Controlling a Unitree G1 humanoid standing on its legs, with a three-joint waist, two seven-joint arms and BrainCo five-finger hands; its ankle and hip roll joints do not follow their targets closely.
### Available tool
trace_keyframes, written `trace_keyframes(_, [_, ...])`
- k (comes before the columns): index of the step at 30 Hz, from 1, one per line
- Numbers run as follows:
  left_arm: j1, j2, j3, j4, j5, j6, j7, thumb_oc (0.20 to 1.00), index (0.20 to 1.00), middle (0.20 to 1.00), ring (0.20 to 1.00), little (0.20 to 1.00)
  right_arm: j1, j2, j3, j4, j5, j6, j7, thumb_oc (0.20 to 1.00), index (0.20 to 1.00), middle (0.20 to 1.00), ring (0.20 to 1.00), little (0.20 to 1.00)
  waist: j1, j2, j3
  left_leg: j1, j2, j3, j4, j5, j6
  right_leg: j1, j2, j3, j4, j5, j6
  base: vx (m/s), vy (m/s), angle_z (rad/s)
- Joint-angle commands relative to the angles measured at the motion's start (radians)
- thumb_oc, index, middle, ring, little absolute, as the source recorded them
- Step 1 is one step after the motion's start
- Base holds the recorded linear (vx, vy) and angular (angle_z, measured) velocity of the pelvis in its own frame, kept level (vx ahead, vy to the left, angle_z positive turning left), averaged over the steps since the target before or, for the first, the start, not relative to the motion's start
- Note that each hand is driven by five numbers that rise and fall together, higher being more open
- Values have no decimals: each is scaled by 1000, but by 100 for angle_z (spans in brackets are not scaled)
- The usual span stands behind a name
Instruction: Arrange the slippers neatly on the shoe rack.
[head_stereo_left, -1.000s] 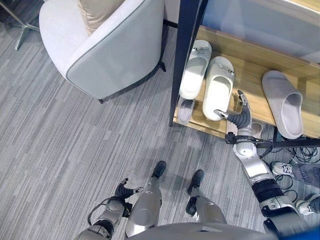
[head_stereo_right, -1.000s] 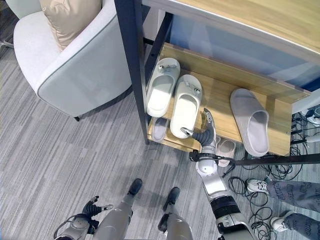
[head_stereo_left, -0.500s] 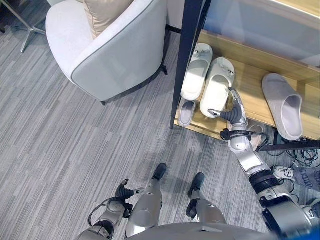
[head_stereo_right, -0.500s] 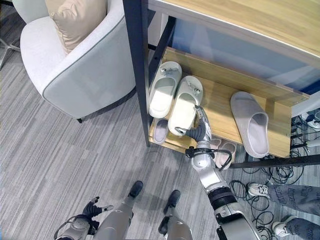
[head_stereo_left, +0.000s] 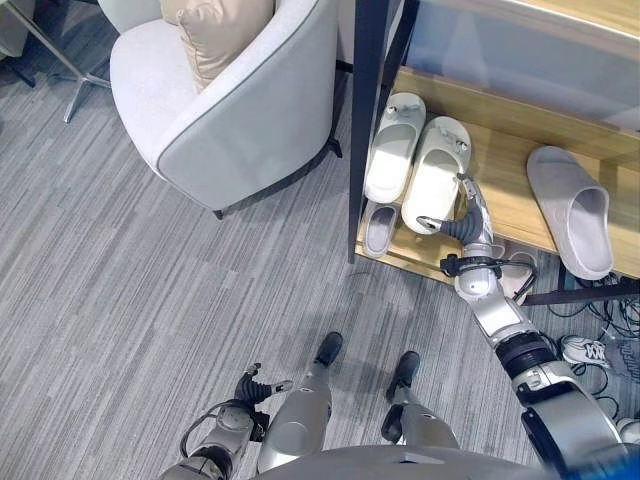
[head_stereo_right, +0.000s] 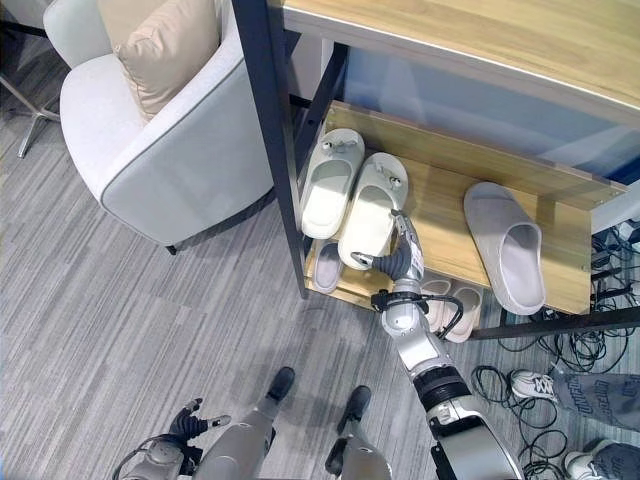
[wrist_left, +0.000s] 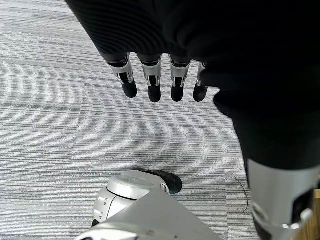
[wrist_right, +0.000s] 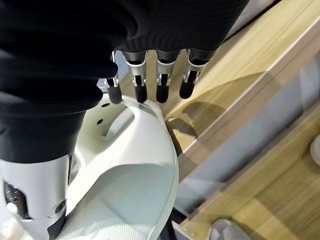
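nudging | right hand (head_stereo_left: 462, 212) fingers straight, against second white slipper (head_stereo_left: 434, 172) on shoe rack (head_stereo_left: 500, 160), to align it with first white slipper (head_stereo_left: 394, 144) | left hand (head_stereo_left: 252, 385) relaxed, low

Four views: stereo head pair plus one camera per wrist.
Both eye views look steeply down from the head at grey floor (head_stereo_left: 150, 300), armchair (head_stereo_left: 230, 100) and wooden shoe rack (head_stereo_right: 440, 215); they share nearly the whole scene, the right eye offset and taking in more of the rack's upper shelf. Left wrist view looks along the left hand (wrist_left: 150, 82) toward floor, well off it. Right wrist view sits very close over the white slipper (wrist_right: 135, 165) on the rack's shelf, past the right hand (wrist_right: 150, 80).
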Motion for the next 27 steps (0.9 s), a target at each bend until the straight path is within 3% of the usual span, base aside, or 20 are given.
trace_keyframes(1, [23,-51,-26,62,21,-9,9,1000,1000,1000,1000,1000,-52,-34,-4,23,-30,5,-15,1000,1000,1000,1000,1000,42,-12,17,54,3,85,-124,-6,6,114,-36,6,6,-76,110,0,0,0])
trace_keyframes(15, [34,-59,-18,70,31,-2,16,1000,1000,1000,1000,1000,-32,-52,-63,-15,-28,6,-70,1000,1000,1000,1000,1000,33,-9,3,66,5,89,-124,-10,8,126,-35,1,6,-82,108,0,0,0])
trace_keyframes(22, [46,-60,-11,72,48,-1,11,1000,1000,1000,1000,1000,-1,-35,-113,-135,66,-93,-72,1000,1000,1000,1000,1000,28,-1,0,72,8,96,-124,-11,9,128,-36,5,6,-84,107,0,0,0])
trace_keyframes(27, [62,-66,-9,85,59,4,7,1000,1000,1000,1000,1000,10,-31,-129,-184,114,-123,-53,1000,1000,1000,1000,1000,28,-2,-3,75,7,95,-124,-12,10,130,-35,4,6,-86,107,0,0,0])
